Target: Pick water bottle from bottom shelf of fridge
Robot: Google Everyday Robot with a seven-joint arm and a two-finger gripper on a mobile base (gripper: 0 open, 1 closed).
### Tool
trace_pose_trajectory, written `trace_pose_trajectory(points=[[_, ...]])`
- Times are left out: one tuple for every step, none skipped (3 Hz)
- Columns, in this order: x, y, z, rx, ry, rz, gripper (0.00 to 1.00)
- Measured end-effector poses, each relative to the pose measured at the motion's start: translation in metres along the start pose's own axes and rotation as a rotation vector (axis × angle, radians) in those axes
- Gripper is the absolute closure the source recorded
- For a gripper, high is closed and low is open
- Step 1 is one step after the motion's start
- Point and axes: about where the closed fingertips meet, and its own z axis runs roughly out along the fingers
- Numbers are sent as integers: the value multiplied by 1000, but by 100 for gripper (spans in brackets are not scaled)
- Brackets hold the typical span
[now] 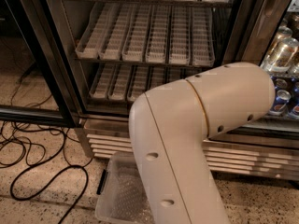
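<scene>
The fridge (pixel 247 160) stands open, and the arm (pixel 187 143) fills the foreground and hides the gripper, which lies out of view somewhere past the elbow. It is closed, but I cannot tell whether it is holding anything, and I judge the pick not yet shown done. The bottom shelf (pixel 117 80) shows only unfilled white lanes on its left part. The arm covers the rest, so no water bottle can be made out and neither its look nor its place from the gripper can be told.
</scene>
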Motion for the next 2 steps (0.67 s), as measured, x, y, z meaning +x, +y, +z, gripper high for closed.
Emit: trace_pose_trajectory(points=[[-1, -1, -2, 2, -5, -1, 100], [-1, -1, -3, 2, -8, -1, 100]])
